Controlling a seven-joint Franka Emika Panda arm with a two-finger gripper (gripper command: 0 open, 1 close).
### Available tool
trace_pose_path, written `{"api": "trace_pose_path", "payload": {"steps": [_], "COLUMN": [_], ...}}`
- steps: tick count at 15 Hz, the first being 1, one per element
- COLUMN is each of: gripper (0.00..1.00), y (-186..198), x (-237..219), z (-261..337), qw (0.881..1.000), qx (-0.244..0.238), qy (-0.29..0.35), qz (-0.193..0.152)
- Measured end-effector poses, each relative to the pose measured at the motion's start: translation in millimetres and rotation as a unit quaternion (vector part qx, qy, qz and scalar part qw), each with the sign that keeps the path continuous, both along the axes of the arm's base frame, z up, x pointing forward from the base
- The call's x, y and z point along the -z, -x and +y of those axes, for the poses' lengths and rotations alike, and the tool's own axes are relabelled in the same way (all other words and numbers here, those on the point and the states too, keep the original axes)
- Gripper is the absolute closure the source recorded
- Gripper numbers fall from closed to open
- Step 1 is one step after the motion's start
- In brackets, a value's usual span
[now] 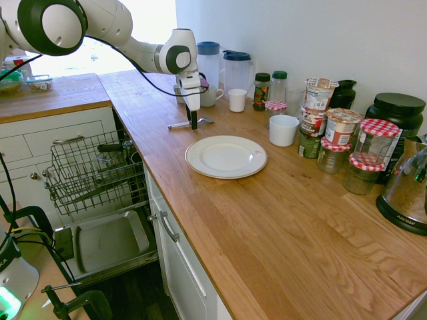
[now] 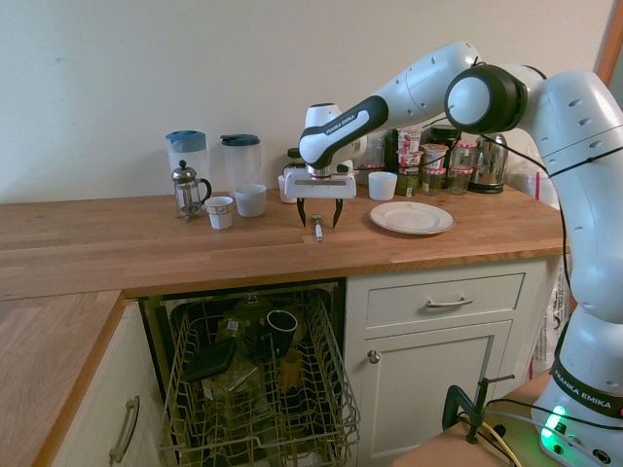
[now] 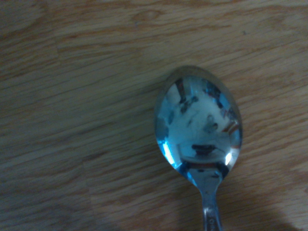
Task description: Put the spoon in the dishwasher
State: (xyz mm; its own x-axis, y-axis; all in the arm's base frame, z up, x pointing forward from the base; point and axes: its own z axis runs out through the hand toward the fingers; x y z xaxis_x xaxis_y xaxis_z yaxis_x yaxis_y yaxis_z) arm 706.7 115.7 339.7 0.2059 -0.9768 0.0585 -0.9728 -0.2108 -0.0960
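Observation:
The spoon [image 1: 177,125] lies flat on the wooden counter, left of the white plate [image 1: 225,157]. Its shiny bowl [image 3: 198,125] shows in the wrist view, facing down. My gripper [image 2: 318,222] points straight down over the spoon with its fingers open, one on each side of it, tips close to the counter. The fingers hold nothing. The dishwasher [image 2: 258,389] stands open below the counter, its wire rack [image 1: 93,173] pulled out over the lowered steel door panel [image 1: 107,243]. A black cup and dark items sit in the rack.
Behind the gripper stand a French press [image 2: 187,191], two white cups [image 2: 220,211], and two blue-lidded jugs [image 1: 238,70]. Jars, tubs and a white cup [image 1: 283,130] crowd the counter's back right. White drawer cabinets [image 2: 443,306] flank the dishwasher.

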Motion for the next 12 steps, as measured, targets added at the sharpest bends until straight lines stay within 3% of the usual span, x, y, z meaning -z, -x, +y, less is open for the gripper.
{"api": "trace_pose_path", "payload": {"steps": [12], "gripper": [1.0], "y": [0.7], "x": [1.7], "z": [-4.6], "qw": [1.0], "qx": [-0.008], "qy": [0.003], "qz": [0.01]}}
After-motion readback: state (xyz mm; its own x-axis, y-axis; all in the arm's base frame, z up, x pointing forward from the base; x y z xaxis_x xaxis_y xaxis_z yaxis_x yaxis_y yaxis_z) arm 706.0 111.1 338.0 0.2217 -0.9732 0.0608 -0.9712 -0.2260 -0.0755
